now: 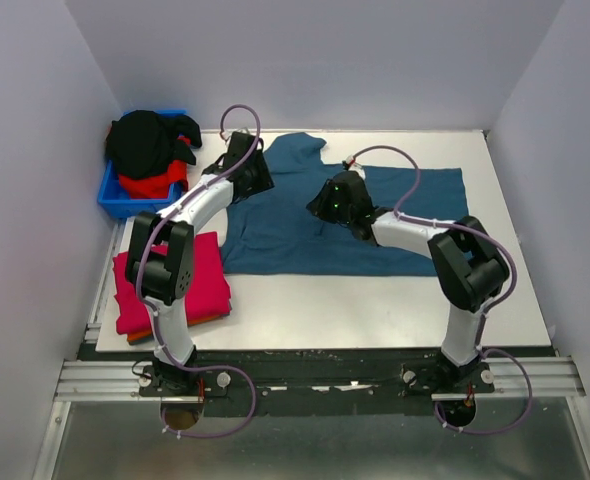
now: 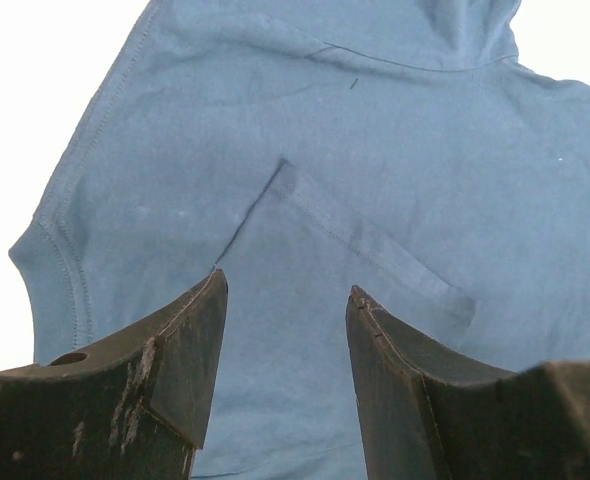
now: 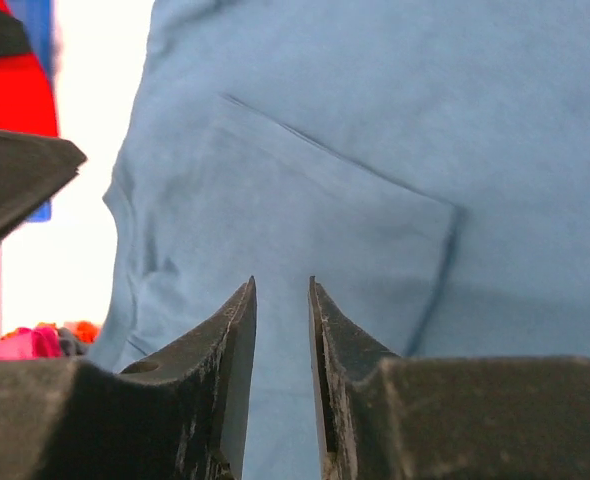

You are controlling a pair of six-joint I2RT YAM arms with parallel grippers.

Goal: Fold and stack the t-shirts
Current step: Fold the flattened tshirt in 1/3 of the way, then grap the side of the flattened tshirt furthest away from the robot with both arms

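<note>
A large teal-blue t-shirt (image 1: 305, 225) lies spread flat across the middle of the table, collar toward the left. My left gripper (image 1: 253, 175) hovers over its left sleeve area. In the left wrist view that gripper (image 2: 285, 290) is open, with only the flat teal cloth (image 2: 375, 150) showing between the fingers. My right gripper (image 1: 329, 204) sits low over the shirt's middle. In the right wrist view it (image 3: 282, 288) is open by a narrow gap, with a folded flap of the shirt (image 3: 355, 220) just ahead. A folded crimson-pink shirt (image 1: 180, 275) rests on an orange one (image 1: 175, 328) at the left front.
A blue plastic bin (image 1: 115, 198) at the back left holds crumpled black (image 1: 145, 140) and red (image 1: 155, 183) shirts. Grey walls close in the left, back and right sides. The right arm's elbow (image 1: 465, 265) stands over the table's right front.
</note>
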